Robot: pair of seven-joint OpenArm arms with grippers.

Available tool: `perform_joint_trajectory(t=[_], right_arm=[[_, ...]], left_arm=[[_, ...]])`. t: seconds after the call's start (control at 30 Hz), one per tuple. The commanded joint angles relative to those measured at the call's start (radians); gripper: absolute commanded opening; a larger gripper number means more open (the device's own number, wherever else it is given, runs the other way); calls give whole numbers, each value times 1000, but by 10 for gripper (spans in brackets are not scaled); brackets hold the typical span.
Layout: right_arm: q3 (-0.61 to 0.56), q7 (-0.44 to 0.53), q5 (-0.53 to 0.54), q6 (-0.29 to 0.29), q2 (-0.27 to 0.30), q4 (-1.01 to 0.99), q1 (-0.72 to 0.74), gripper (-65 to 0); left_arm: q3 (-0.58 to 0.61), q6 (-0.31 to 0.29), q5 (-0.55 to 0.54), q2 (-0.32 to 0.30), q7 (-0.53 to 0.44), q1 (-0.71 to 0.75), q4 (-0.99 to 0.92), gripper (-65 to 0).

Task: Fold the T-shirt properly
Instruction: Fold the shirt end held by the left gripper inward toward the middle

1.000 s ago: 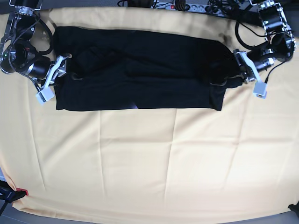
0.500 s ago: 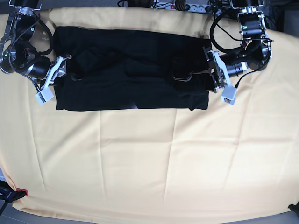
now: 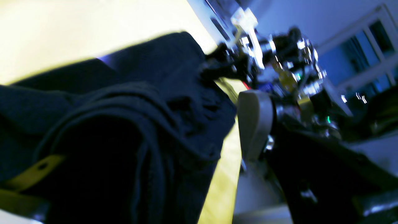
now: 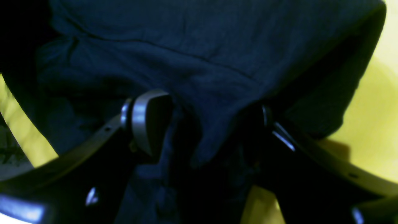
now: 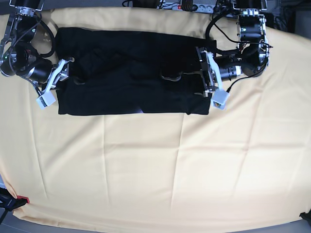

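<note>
The black T-shirt lies plain side up as a long band across the far part of the table. My left gripper is part open at the shirt's right end, which is folded over toward the middle. In the left wrist view the cloth is bunched over the gripper. My right gripper sits at the shirt's left end. In the right wrist view its fingers have a fold of the shirt between them. The shirt's print is hidden.
A pale yellow cloth covers the table. A power strip and cables lie along the back edge. A red and black object is at the front left corner. The right arm shows blurred in the left wrist view.
My left gripper has moved left with the shirt's right end, so the band is shorter on that side. The right arm has not moved.
</note>
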Motion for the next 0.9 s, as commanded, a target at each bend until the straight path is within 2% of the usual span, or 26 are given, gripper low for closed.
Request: perform_joint_trajectory(t=[0.0, 0.17, 0.3, 0.4, 0.5, 0.67, 0.87], right_arm=[[9, 21, 24, 5, 17, 13, 8, -249], [9, 21, 20, 5, 18, 13, 8, -249], [9, 18, 21, 5, 17, 13, 8, -249], [9, 18, 21, 5, 17, 13, 8, -249], [9, 18, 21, 5, 17, 13, 8, -249], [9, 18, 21, 5, 17, 13, 8, -249], [9, 22, 25, 5, 17, 13, 11, -249]], left_arm=[[-2, -9, -19, -11, -25, -21, 17, -240], [-32, -9, 58, -20, -30, -24, 17, -241], [-91, 8, 85, -26, -89, -10, 17, -241], [-80, 2, 117, -77, -80, -10, 17, -241], [-116, 16, 82, -107, -75, -10, 17, -241], [-264, 16, -32, -101, -73, -10, 18, -241], [-313, -6, -29, -107, -18, -10, 18, -252]])
